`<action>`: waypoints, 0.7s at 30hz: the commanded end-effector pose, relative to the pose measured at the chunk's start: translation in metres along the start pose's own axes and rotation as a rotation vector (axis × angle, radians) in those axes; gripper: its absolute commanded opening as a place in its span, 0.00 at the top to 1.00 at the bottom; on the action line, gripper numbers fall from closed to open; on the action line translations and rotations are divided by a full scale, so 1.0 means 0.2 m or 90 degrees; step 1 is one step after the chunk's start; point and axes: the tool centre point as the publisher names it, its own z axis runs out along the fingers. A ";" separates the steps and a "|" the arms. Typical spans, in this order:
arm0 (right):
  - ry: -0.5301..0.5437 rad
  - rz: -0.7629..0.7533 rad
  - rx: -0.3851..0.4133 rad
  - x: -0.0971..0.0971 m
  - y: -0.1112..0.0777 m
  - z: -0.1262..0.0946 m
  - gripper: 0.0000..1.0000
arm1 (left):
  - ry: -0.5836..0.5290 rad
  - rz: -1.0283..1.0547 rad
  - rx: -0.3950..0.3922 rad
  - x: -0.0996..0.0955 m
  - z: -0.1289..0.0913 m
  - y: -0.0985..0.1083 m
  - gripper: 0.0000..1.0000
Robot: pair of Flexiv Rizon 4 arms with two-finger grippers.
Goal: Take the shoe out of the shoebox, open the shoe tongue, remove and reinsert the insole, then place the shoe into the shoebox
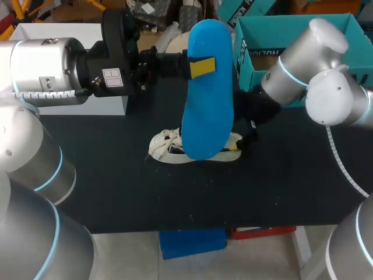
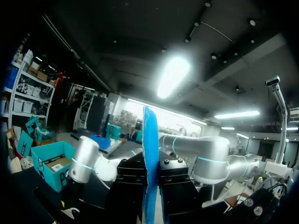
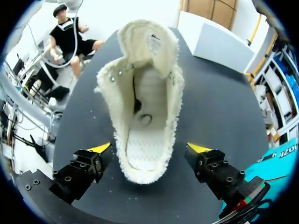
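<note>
Black table (image 1: pixel 280 186), dull, flecked here and there with small pale specks. White box (image 1: pixel 108 106) on its far left corner, plain-sided, close to the rear edge, partly hidden.

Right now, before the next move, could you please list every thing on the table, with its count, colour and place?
shoe: one, cream, on the middle of the table, its opening facing the right wrist camera
insole: one, blue, held in the air above the shoe
shoebox: one, teal, open, at the far right of the table
white box: one, white, at the far left
table: one, black top
left gripper: one, yellow tips, shut on the insole
right gripper: one, yellow tips, open, one finger on each side of the shoe
</note>
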 end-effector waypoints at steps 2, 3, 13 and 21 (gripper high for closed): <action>-0.001 0.003 -0.181 -0.01 -0.05 0.05 0.00 | -0.003 -0.001 -0.001 0.00 0.01 0.00 1.00; -0.004 0.004 -0.188 -0.01 -0.06 0.06 0.00 | -0.003 -0.001 -0.001 0.00 0.01 0.00 1.00; -0.012 0.018 -0.225 0.00 -0.10 0.11 0.00 | -0.003 -0.001 -0.001 0.00 0.01 0.00 1.00; -0.006 0.034 -0.270 0.01 -0.11 0.16 0.00 | -0.003 -0.001 -0.001 0.00 0.01 0.00 1.00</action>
